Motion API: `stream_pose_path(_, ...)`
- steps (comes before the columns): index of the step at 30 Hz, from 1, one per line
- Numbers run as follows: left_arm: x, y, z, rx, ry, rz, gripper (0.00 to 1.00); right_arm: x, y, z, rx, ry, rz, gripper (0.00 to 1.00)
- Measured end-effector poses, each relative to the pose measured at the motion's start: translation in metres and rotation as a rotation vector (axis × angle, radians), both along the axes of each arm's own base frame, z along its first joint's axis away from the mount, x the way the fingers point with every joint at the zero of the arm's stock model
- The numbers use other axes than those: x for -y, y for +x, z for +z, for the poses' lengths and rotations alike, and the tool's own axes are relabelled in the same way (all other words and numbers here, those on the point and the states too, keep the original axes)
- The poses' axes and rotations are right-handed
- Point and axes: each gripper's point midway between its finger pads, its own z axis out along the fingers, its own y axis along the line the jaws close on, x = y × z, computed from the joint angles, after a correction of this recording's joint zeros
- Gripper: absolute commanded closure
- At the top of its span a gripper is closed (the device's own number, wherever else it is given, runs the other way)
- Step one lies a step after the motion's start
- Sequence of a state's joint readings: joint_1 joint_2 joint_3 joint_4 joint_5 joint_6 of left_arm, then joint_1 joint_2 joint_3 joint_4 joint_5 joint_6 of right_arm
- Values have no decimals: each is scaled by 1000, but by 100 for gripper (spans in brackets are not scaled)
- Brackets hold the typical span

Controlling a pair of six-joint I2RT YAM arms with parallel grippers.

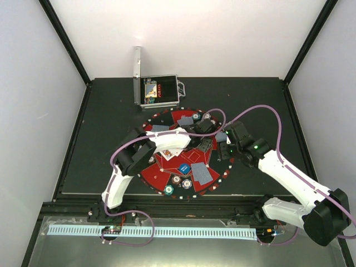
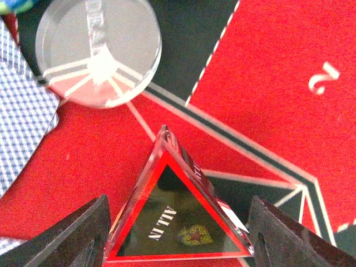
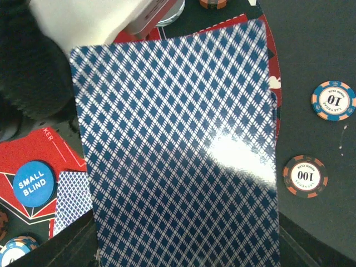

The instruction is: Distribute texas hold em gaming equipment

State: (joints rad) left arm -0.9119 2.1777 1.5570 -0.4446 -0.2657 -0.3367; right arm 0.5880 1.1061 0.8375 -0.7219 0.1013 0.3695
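Filling nearly all of the right wrist view, a blue-diamond-backed playing card [image 3: 178, 150] is standing tilted up off the mat [image 2: 267, 67], and the right gripper [image 3: 186, 258] is pinching it. The card is covering the pinch point itself, so only dark slivers of the fingers [image 3: 69, 245] are showing at its lower corners, and its bottom edge is running out of frame. To the gripper's right, a chip marked 10 [image 3: 332, 100] and a chip marked 100 [image 3: 304, 176] are lying on a dark surface. To its left, a blue SMALL BLIND disc [image 3: 33, 183] is sitting just beside a second card [image 3: 72, 194], which is half hidden behind the held one.

The left gripper [image 2: 179, 199] is straddling a clear, red-edged triangular ALL IN marker [image 2: 178, 217], with one finger at each base corner. Whether the pads are pressing it or standing just short is not showing, and the marker's base is in view just above the frame edge. Ahead and to the left, a clear disc [image 2: 97, 53] is lying on the mat, its lettering too blurred to read.
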Motion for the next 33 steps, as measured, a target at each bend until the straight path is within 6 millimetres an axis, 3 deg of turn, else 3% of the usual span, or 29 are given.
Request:
stream_pose_path(10, -27, -36, -3, -62, -1, -47, 31, -2, 1, -1, -2, 6, 4, 38)
stream_pose_path(23, -33, -73, -5, -138, -58, -127, 31, -6, 0, -5, -23, 11, 22, 38)
stream_pose_path(33, -28, -85, -6, -155, -61, -166, 30, -7, 0, -7, -26, 8, 31, 38)
